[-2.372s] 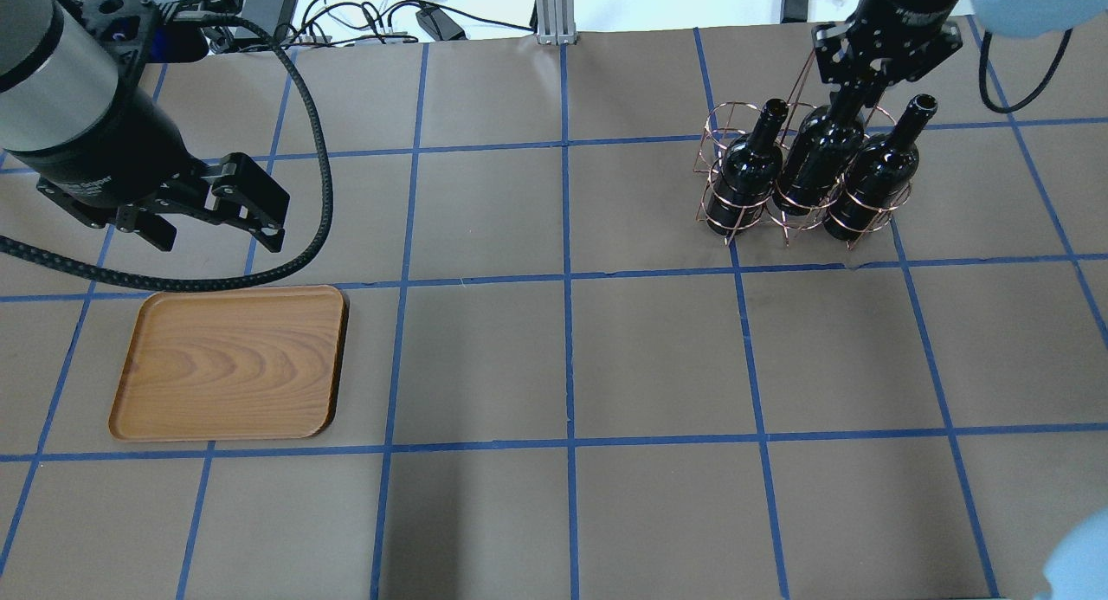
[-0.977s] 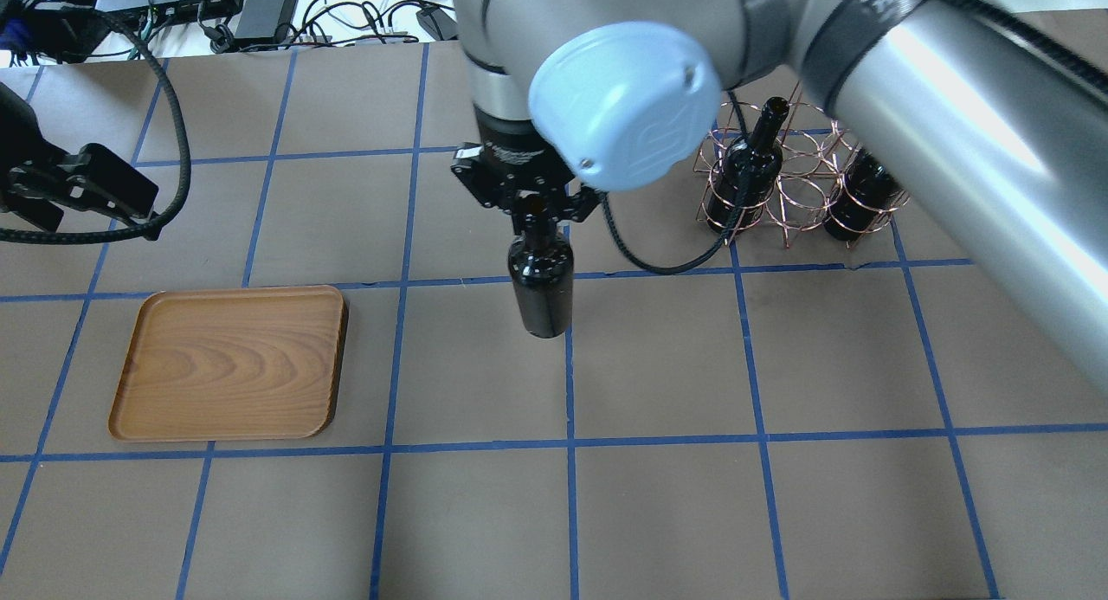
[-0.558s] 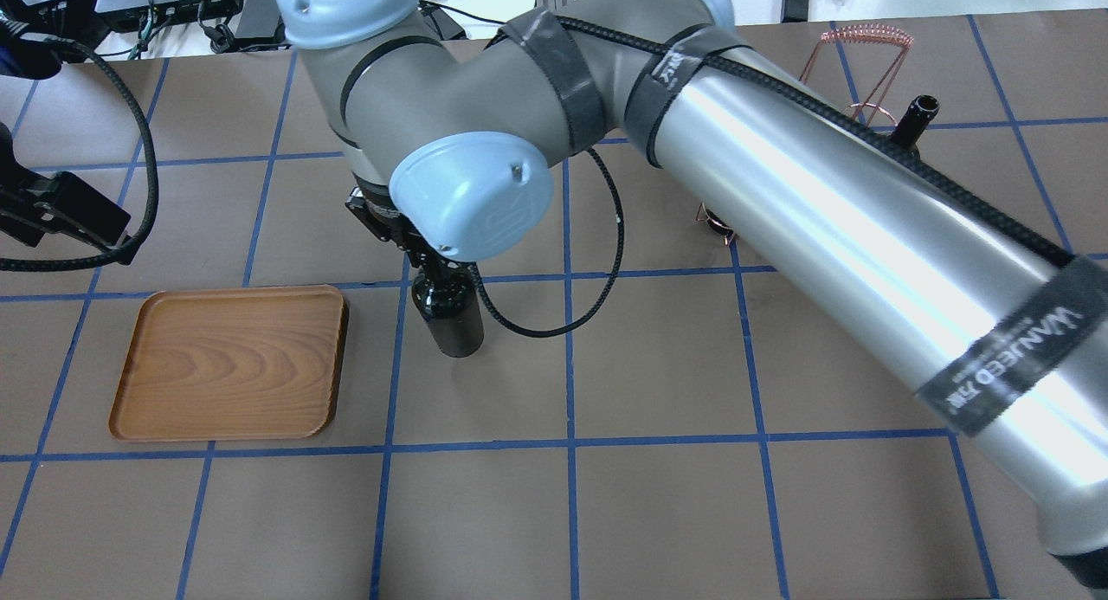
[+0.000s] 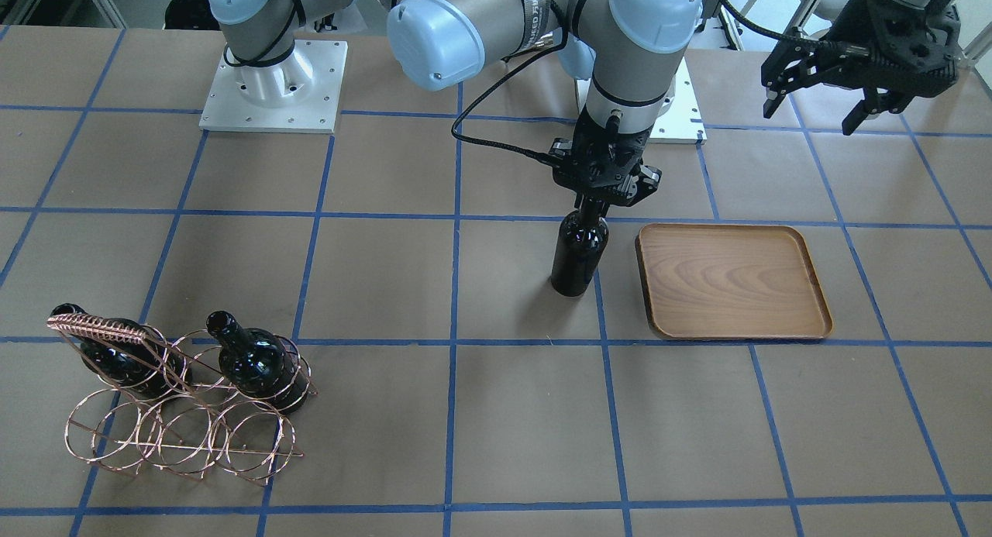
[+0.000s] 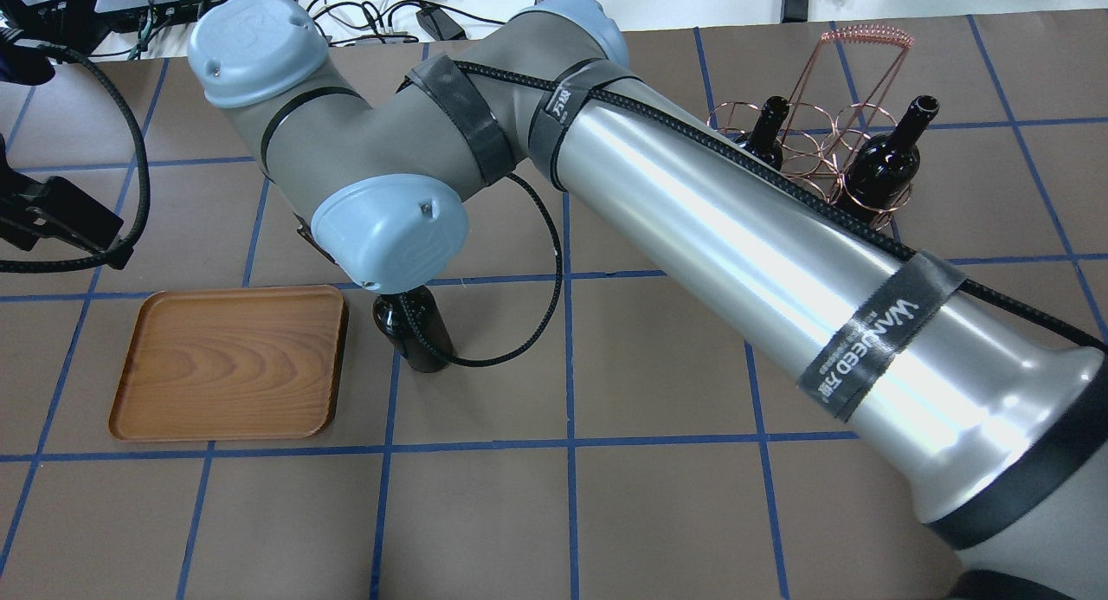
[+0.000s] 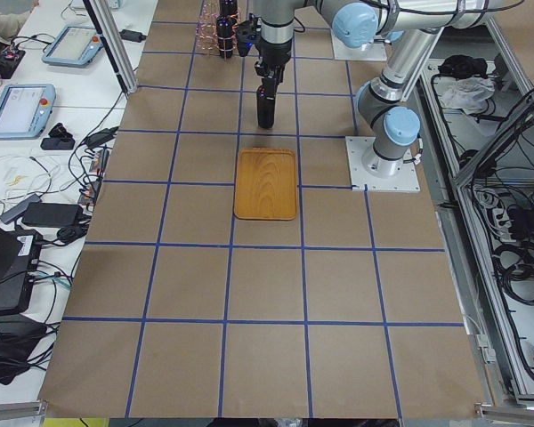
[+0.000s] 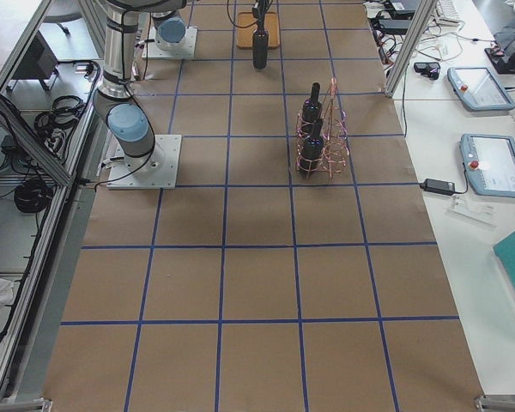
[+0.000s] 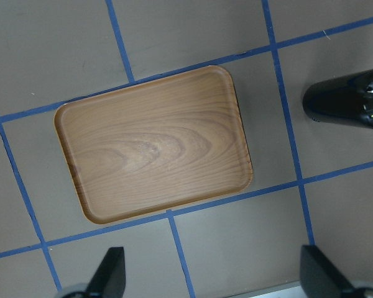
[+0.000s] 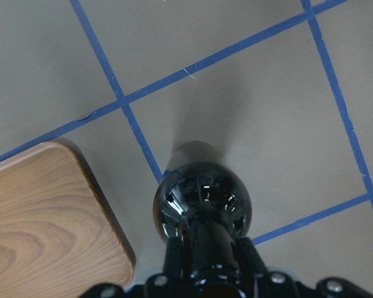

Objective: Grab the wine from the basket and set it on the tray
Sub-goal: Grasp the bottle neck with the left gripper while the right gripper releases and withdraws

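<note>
My right gripper (image 4: pixel 603 197) is shut on the neck of a black wine bottle (image 4: pixel 577 254) and holds it upright, low over the table. The bottle stands just beside the brown wooden tray (image 4: pixel 732 281), not over it. In the overhead view the bottle (image 5: pixel 415 336) is right of the tray (image 5: pixel 229 362), and the arm hides the gripper. The right wrist view shows the bottle (image 9: pixel 202 208) from above, next to the tray's corner (image 9: pixel 43 223). My left gripper (image 4: pixel 812 112) is open and empty, high behind the tray (image 8: pixel 155 146). The copper wire basket (image 4: pixel 178 432) holds two more bottles.
The two bottles left in the basket (image 5: pixel 814 137) stand in its outer loops (image 4: pixel 256 363) (image 4: pixel 108 351), with the middle loop empty. My right arm (image 5: pixel 736 236) stretches across the table's middle. Cables and equipment lie beyond the table's far edge (image 5: pixel 363 11).
My right arm has lifted the middle bottle out of the basket and carried it left, up to the tray's edge. My left gripper has drawn back to the left.
</note>
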Robot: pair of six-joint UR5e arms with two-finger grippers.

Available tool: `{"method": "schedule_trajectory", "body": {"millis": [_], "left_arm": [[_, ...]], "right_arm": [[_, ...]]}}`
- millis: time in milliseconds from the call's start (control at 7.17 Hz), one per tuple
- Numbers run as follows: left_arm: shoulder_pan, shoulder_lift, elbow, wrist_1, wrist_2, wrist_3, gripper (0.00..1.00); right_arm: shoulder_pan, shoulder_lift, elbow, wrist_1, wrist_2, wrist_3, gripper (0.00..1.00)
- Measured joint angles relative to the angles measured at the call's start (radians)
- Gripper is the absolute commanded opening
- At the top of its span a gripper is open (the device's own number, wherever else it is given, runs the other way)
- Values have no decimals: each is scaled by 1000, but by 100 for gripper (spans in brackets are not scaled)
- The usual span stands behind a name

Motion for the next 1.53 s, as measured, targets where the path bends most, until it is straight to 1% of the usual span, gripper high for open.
{"method": "schedule_trajectory", "body": {"millis": [279, 419, 558, 698, 837, 977, 1116, 1256, 1395, 1535], "left_arm": [[0, -3, 1, 3, -4, -2, 100], [-3, -6, 1, 2, -5, -17, 100], [-12, -8, 2, 1, -7, -59, 100], [-33, -7, 3, -2, -10, -118, 100], [-75, -8, 2, -5, -12, -186, 100], [-139, -12, 1, -3, -14, -270, 100], [-217, -21, 0, 1, -15, -357, 100], [-296, -36, -5, 10, -15, -420, 100], [-360, -51, -25, 40, -15, -460, 100], [-405, -61, -60, 92, -14, -488, 100]], "right_arm": [[-5, -8, -3, 1, 7, 10, 100], [-29, -32, -4, 10, 7, -21, 100], [-72, -74, 1, 41, 6, -99, 100], [-127, -124, 12, 100, 2, -210, 100], [-181, -176, 38, 174, -5, -322, 97], [-236, -239, 97, 229, -9, -433, 93], [-302, -325, 191, 249, -13, -573, 93], [-388, -419, 288, 251, -22, -733, 93], [-486, -492, 360, 251, -35, -885, 86], [-577, -531, 400, 249, -48, -998, 87]]}}
